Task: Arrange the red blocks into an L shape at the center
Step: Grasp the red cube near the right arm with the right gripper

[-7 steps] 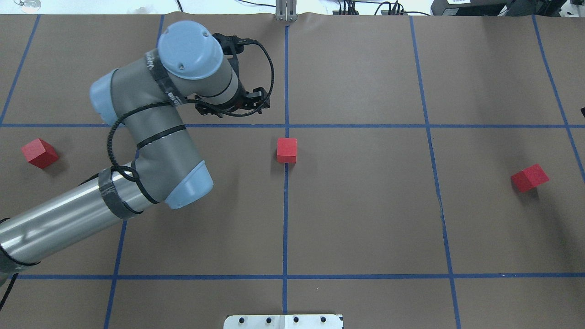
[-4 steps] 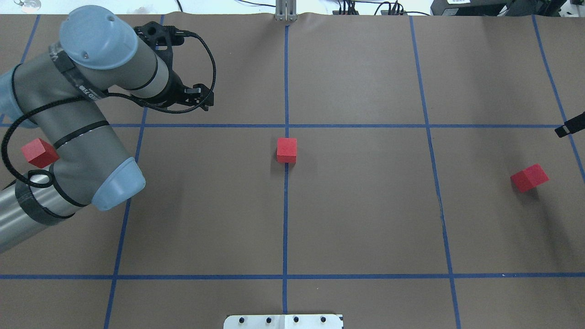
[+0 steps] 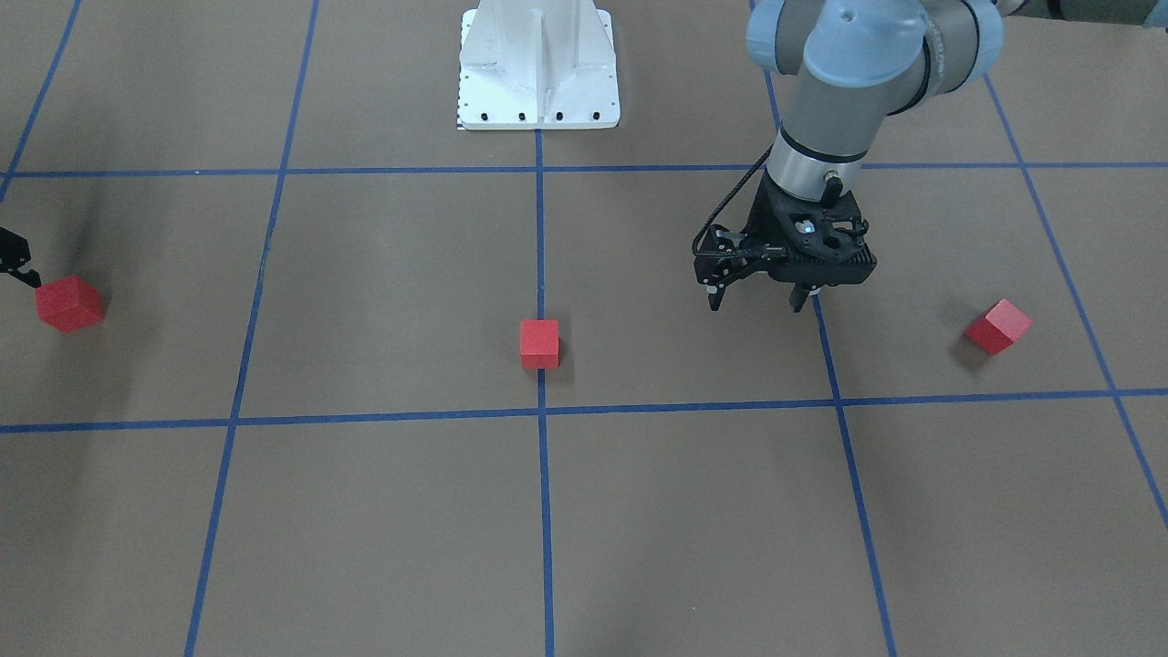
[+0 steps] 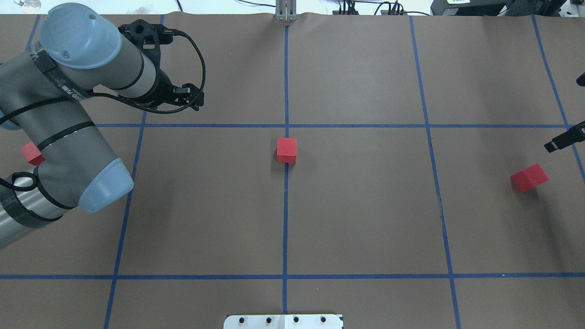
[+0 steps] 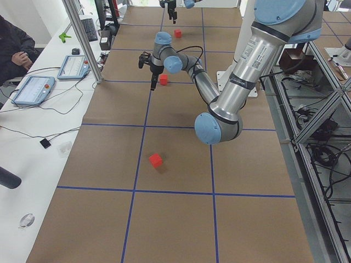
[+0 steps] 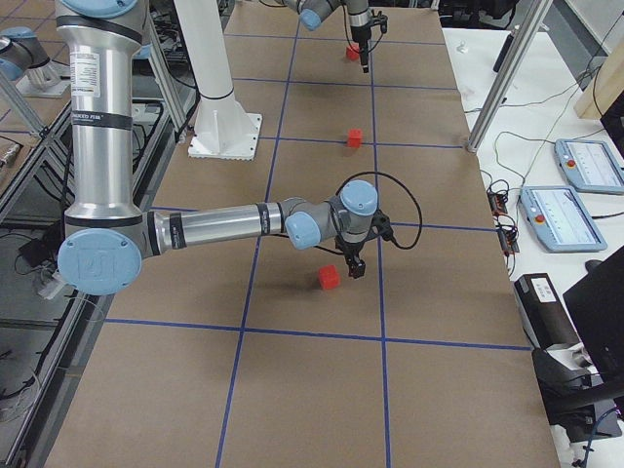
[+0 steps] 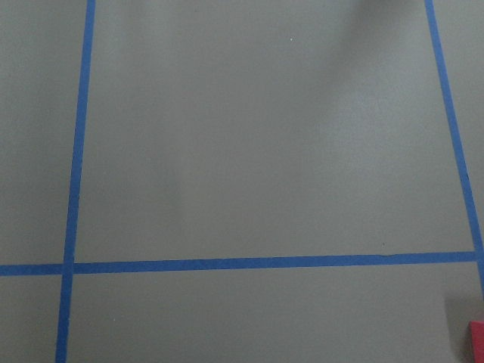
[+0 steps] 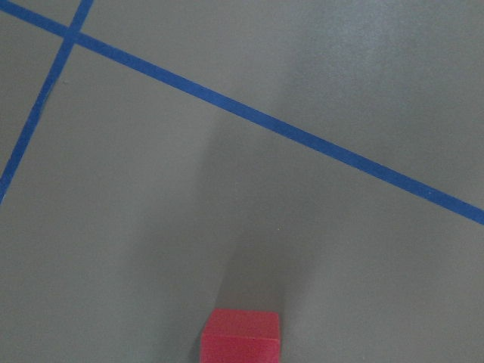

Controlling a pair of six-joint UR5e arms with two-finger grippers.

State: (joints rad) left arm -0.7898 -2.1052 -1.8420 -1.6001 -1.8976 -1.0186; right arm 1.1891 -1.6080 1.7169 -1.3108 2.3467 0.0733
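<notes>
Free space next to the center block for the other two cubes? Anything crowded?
Bare mat lies all round the center block; nothing touches it. The left gripper hangs open between it and the left block, touching neither. Tightest spot: the right gripper close beside the right block.

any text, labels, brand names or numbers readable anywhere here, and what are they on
No text here can be read with certainty.
left arm: dark print along its silver tube, too small to read.
black band on the left arm's wrist: white lettering, too blurred to read.
right arm: print on its upright tube, too small to read.
red blocks: plain faces, no marks.
</notes>
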